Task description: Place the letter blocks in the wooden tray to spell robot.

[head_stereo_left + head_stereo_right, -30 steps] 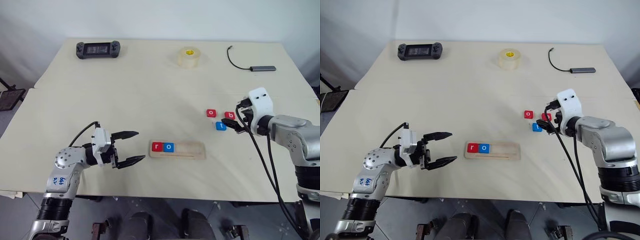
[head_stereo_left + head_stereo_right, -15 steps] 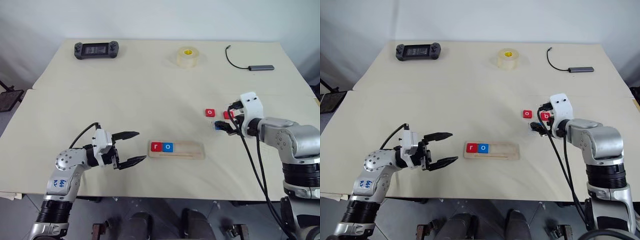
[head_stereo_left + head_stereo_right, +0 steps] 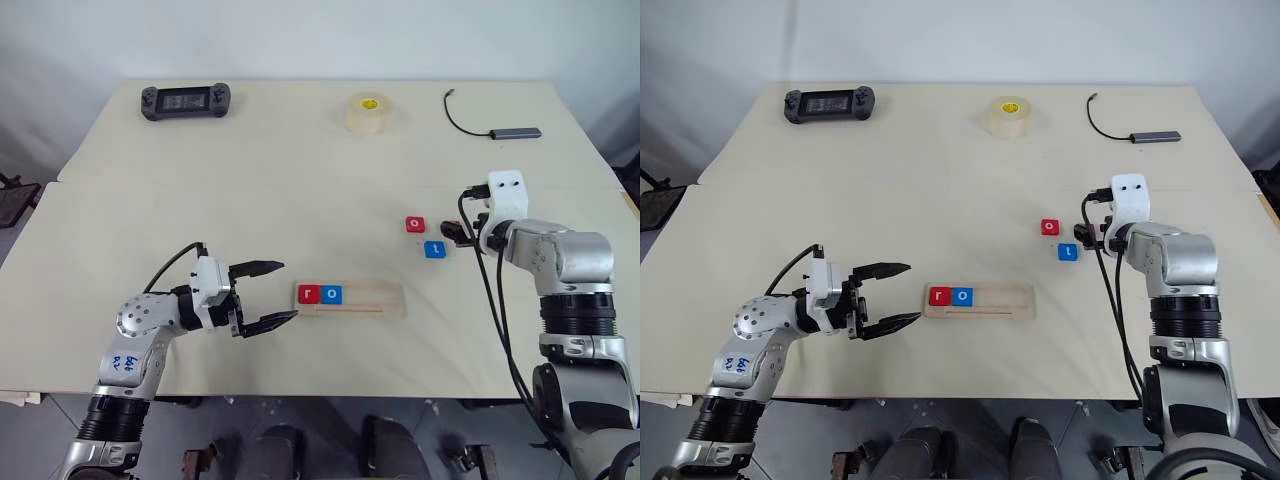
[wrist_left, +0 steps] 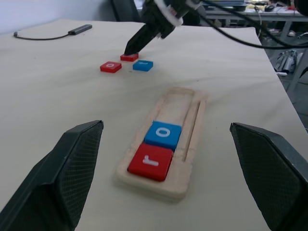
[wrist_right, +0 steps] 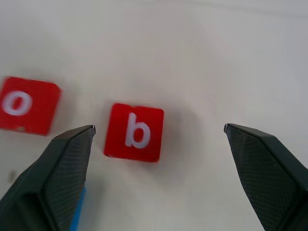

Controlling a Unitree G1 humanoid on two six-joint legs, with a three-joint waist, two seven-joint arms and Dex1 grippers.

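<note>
1. Pale cream tabletop [image 3: 300, 180], made of two boards joined edge to edge, carries everything, with a white wall behind it.
2. Wooden tray [image 3: 350, 299] lies just ahead of the left gripper [image 3: 270, 292], a short gap between its near end and the fingertips.
3. Red r block [image 3: 309, 294] and blue o block [image 3: 333, 294] sit side by side, touching, at the tray end nearest the left gripper (the remaining groove is bare wood).
4. Left gripper hovers level over the table, jaws spread wide, gripping nothing.
5. Red b block [image 5: 134, 132] lies flat on the table between the right gripper's [image 5: 159, 139] widely parted fingers; from the wrist camera I cannot tell whether either finger touches it.
6. Red o block [image 3: 415, 224] rests just beside the b block, on the side away from the right arm.
7. Blue t block [image 3: 434, 249] lies near both red ones, just beside the right gripper's tip and apart from it.
8. Farther past the right gripper sit a roll of clear tape [image 3: 367, 113] and a grey adapter with black cable [image 3: 515, 132].
9. Well beyond the left gripper, at the far edge, lies a black handheld game console [image 3: 185, 101].
</note>
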